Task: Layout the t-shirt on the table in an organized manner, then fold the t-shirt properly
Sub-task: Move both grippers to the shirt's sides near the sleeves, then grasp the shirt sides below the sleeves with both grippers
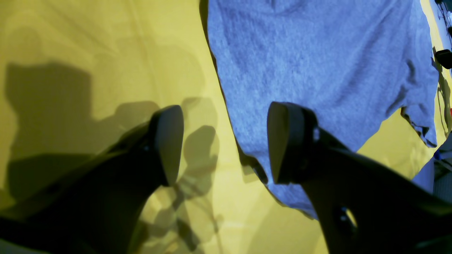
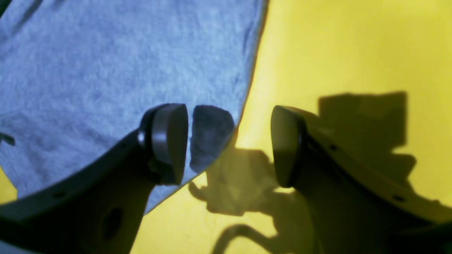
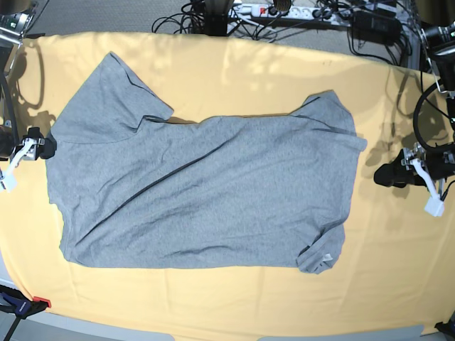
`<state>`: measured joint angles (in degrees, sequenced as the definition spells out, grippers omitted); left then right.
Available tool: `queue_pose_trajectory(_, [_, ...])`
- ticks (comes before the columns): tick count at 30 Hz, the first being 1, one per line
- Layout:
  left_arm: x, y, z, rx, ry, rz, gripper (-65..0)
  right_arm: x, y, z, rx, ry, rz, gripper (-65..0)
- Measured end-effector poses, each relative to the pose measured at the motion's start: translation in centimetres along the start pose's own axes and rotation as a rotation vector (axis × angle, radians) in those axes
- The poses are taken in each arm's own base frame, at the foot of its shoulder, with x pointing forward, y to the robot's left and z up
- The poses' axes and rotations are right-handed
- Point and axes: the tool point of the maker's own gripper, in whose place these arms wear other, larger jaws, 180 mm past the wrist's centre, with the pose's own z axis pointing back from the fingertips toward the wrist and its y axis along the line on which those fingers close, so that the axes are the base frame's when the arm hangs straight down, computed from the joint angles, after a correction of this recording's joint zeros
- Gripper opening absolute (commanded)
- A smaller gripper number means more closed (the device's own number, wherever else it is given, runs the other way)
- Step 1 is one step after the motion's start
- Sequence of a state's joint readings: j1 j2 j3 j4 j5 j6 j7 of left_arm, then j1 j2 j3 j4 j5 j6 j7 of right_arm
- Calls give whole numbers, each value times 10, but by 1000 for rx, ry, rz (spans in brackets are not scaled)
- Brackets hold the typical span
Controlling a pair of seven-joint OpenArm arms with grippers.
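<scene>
Both claws stand apart, gripping nothing: right gripper (image 3: 18,158) at the t-shirt (image 3: 206,192) edge, left gripper (image 3: 426,186) off it. Pinch hems evenly, pulling creases flat across the table (image 3: 213,71).

One t-shirt (image 3: 206,192); one table (image 3: 384,284)

the t-shirt (image 3: 206,192) is plain heather grey, bluish in the wrist views; the table (image 3: 384,284) cloth is pale yellow-orange; the cables (image 3: 298,14) are black.
</scene>
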<state>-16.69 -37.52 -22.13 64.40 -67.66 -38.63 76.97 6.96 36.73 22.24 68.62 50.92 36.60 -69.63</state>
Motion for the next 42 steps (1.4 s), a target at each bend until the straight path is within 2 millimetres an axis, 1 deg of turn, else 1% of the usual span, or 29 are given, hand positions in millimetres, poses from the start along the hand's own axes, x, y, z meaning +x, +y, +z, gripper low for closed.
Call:
queue_pose_trajectory(2, [0,0,0,0,1,0,-260,-2,0,-1,-2,2,-12,-271])
queue_pose_trajectory(4, [0,0,0,0,0,0,-260,-10,2,-4,4,13,-19,-271])
queue_pose_trajectory(7, [0,0,0,0,0,0,-260,-14,18,-11,79,-23,-27,-271])
queue_pose_trajectory(9, [0,0,0,-1,0,0,-260,-13,27,-15,112,-40,-28,-271])
queue_pose_trajectory(11, [0,0,0,-1,0,0,-260,-10,37,-18,151,-64,-36,-272])
queue_pose_trajectory(14, [0,0,0,-1,-1,0,-260,-4,49,-17,215,-97,-41,-275])
queue_pose_trajectory(15, [0,0,0,-1,-1,0,-260,-4,51,-16,225,-98,-44,-294])
queue_pose_trajectory(16, [0,0,0,-1,-1,0,-260,-4,52,-16,231,-98,-46,-343])
queue_pose_trajectory(19, [5,-5,0,-27,-25,6,-260,-9,51,-17,225,-77,-42,-561])
queue_pose_trajectory(20, [6,-6,0,-32,-30,7,-260,-9,50,-17,223,-76,-42,-610])
queue_pose_trajectory(21, [7,-6,0,-34,-34,6,-260,-8,50,-16,223,-77,-41,-639])
queue_pose_trajectory(22, [7,-6,0,-34,-34,6,-260,-8,49,-15,219,-76,-39,-647])
queue_pose_trajectory(25, [10,-9,0,-50,-49,10,-260,-2,43,-10,205,-77,-26,-646])
queue_pose_trajectory(28, [9,-9,-1,-50,-50,32,-260,15,37,-1,187,-100,-4,-640])
queue_pose_trajectory(32, [5,-11,-9,-52,-40,54,-260,29,26,13,159,-111,21,-528])
queue_pose_trajectory(35, [-2,-8,-12,-31,-7,80,-260,37,18,21,133,-118,37,-478])
queue_pose_trajectory(37, [-11,-9,-11,-34,46,89,-260,44,17,25,127,-129,44,-478])
queue_pose_trajectory(39, [-10,-11,-11,-46,36,95,-260,47,15,27,124,-139,47,-478])
queue_pose_trajectory(42, [-1,-23,-11,-121,-30,124,-260,47,15,27,122,-137,46,-478])
